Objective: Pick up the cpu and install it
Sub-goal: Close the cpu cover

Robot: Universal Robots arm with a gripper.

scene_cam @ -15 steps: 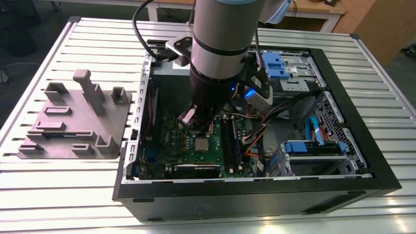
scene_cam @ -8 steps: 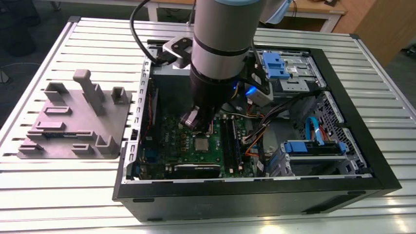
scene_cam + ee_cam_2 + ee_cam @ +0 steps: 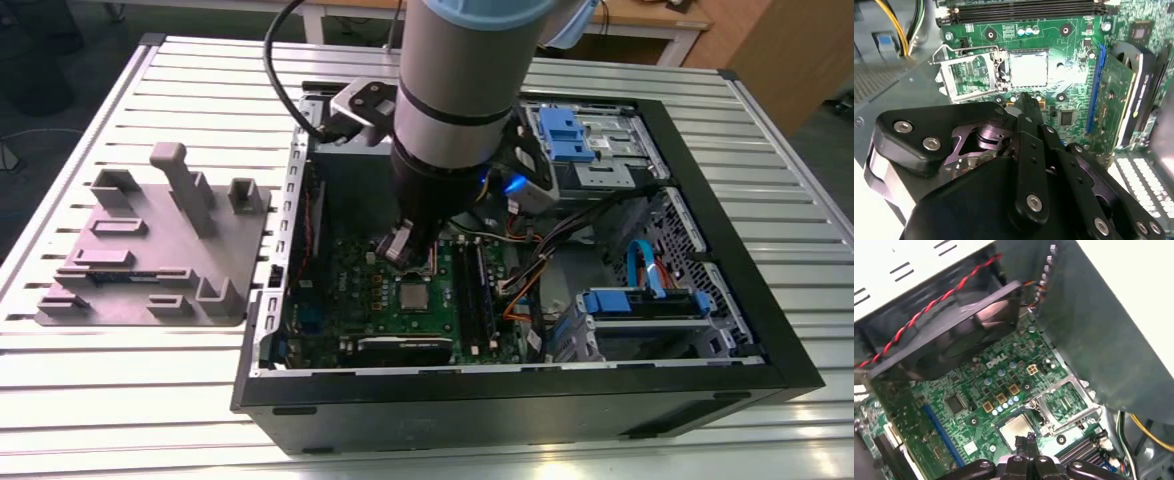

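Observation:
The cpu (image 3: 416,296) is a small silvery square lying flat in the socket of the green motherboard (image 3: 350,300) inside the open computer case. In both wrist views the cpu (image 3: 1027,69) (image 3: 1015,428) sits beside the socket's hinged metal cover (image 3: 966,75) (image 3: 1066,401), which is swung open. My gripper (image 3: 404,255) hangs just above the board, beside the cpu and clear of it. Its black fingers (image 3: 1026,107) are pressed together at the tip, shut with nothing between them. The gripper (image 3: 1026,439) tip is close over the cpu's edge.
A black fan (image 3: 954,335) with red and black wires stands by the case wall. Memory slots (image 3: 1024,10) and an upright card (image 3: 1114,95) flank the socket. Blue drive brackets (image 3: 567,135) and loose cables fill the case's other half. A grey fixture tray (image 3: 147,250) lies on the table.

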